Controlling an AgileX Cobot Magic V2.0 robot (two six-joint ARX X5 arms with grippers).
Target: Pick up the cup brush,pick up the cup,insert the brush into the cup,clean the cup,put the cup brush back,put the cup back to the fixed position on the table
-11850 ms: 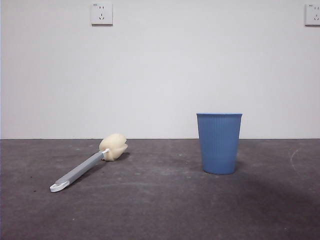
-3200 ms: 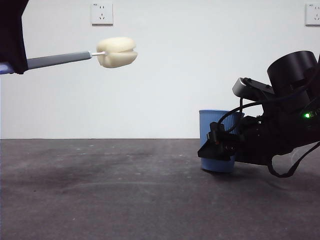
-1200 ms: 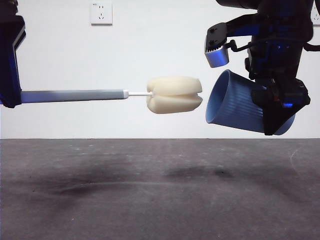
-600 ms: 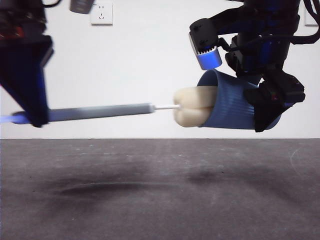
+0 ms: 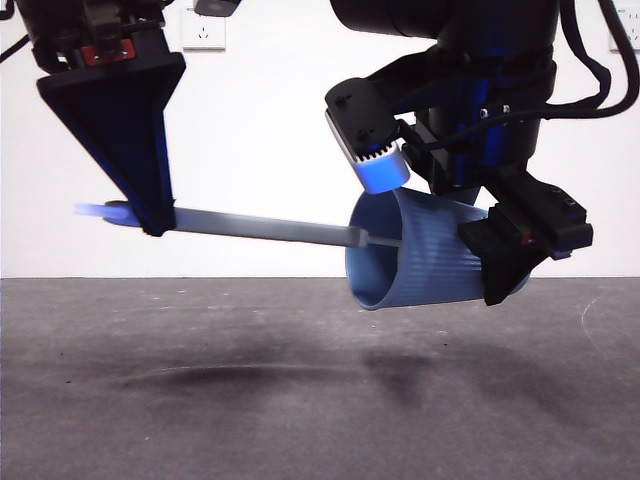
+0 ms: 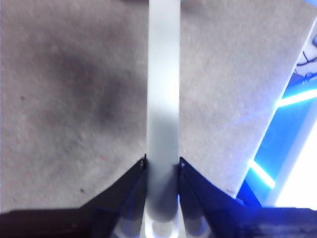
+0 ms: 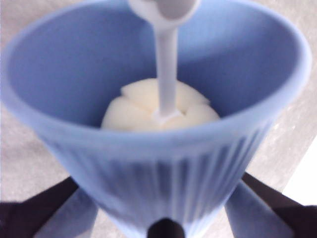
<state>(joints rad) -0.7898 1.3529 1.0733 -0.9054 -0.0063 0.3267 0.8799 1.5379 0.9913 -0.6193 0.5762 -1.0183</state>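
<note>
One cup brush (image 5: pixel 262 229), sponge inside one cup (image 5: pixel 425 255); two tools clamped.

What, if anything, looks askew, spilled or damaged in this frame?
Nothing stands out. The right gripper holds the cup on its side above the table, and the left gripper holds the cup brush with its sponge head deep inside.

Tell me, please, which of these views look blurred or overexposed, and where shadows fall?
Left wrist view: the cup brush handle is washed out, soft near the left gripper. Right wrist view: the cup is soft-edged close to the lens, the sponge clearer. Front view: diffuse shadows lie on the table below both arms; the right gripper is dark.
</note>
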